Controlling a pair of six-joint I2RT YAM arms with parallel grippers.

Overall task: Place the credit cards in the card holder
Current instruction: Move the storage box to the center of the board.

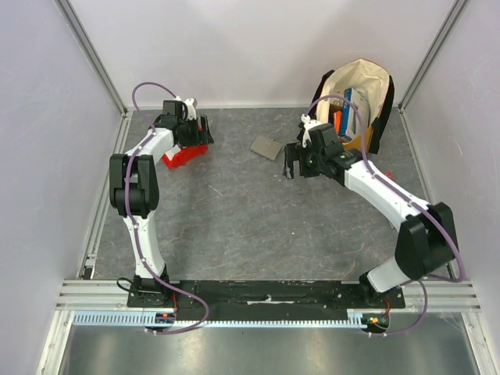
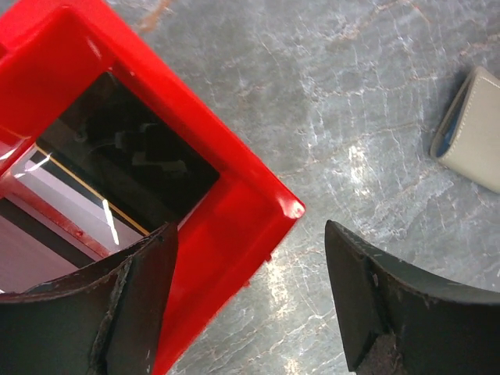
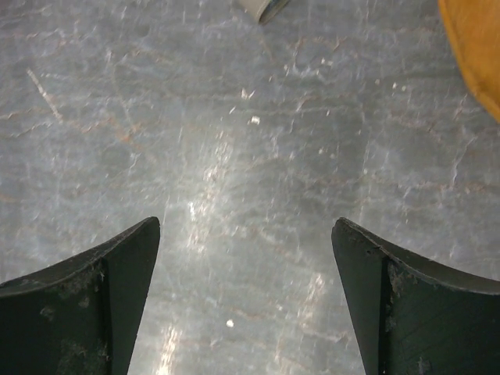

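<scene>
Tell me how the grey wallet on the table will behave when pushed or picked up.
The card holder lies flat and thin on the table, so a push would probably slide it, not tip or roll it. The left wrist view shows its folded edge gaping slightly, so it may flop open if lifted by one flap.

Left arm (image 1: 146,238) and right arm (image 1: 383,191) pictured in white shells, black joints. Purple cables (image 1: 134,98) routed along both. Gripper fingers (image 3: 78,312) shown dark, curved, scuffed at edges.
</scene>
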